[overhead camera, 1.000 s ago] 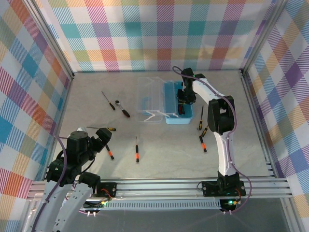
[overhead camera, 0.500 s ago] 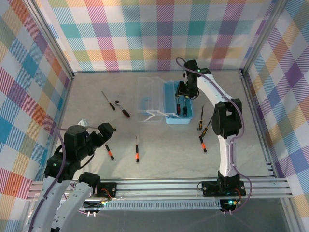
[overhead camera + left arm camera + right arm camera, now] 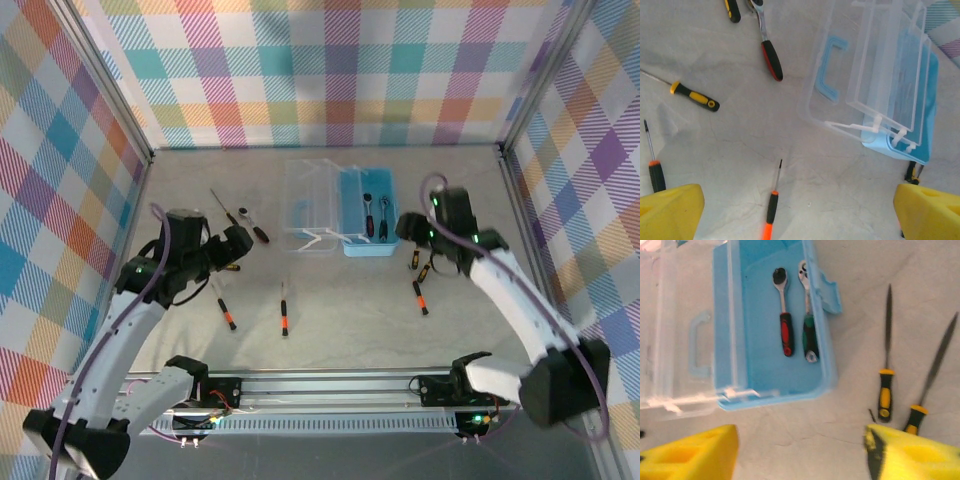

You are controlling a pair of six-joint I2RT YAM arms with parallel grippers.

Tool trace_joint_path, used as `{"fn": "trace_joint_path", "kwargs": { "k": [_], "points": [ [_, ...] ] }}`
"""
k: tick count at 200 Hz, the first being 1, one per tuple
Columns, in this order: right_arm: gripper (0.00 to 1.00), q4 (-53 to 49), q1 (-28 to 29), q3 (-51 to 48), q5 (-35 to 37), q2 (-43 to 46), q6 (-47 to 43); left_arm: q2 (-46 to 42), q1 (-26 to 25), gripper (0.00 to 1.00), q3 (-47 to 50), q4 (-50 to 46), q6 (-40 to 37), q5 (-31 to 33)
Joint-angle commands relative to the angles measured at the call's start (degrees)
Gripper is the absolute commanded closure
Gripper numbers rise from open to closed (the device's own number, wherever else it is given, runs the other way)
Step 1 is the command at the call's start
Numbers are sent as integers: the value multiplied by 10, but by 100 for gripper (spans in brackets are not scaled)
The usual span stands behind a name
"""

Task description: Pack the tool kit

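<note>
A pale grey marbled tabletop (image 3: 340,310) fills the middle of the frame, enclosed by pastel plaid walls (image 3: 330,70), with a silver metal rail (image 3: 340,385) along the bottom.

The light is bright and even, falling from overhead, so shadows stay soft. Between my left fingers (image 3: 670,210) the table (image 3: 740,145) is sharp. A faint grey shadow lies just above the left-hand pad, and the clear lid (image 3: 875,75) ahead carries a pale sheen. My right fingers (image 3: 910,455) smear at their edges, and the screwdrivers (image 3: 884,395) just above them look soft. From overhead, my right arm (image 3: 515,300) is motion-blurred.
</note>
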State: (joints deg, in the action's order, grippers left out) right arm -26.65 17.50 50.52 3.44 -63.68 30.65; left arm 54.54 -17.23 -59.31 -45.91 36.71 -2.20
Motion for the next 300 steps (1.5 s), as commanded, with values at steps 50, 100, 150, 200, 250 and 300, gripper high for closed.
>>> {"fn": "trace_joint_path", "kwargs": {
  "k": [50,100,150,200,250,300],
  "points": [
    [32,157,2,-191,-7,122,-7,187,-1,12,-119,24,-37,30],
    [32,170,2,-216,-2,133,-5,348,0,30,-193,20,-15,33],
    [32,169,2,-222,-14,142,-2,470,4,38,-260,21,-14,96],
    [32,170,2,-221,-12,124,7,604,31,36,-350,-19,-33,104],
    [32,172,2,-225,-12,118,12,674,42,38,-373,2,-45,127],
    [32,177,2,-226,-27,108,14,718,51,47,-401,36,-48,126]
  ]
}}
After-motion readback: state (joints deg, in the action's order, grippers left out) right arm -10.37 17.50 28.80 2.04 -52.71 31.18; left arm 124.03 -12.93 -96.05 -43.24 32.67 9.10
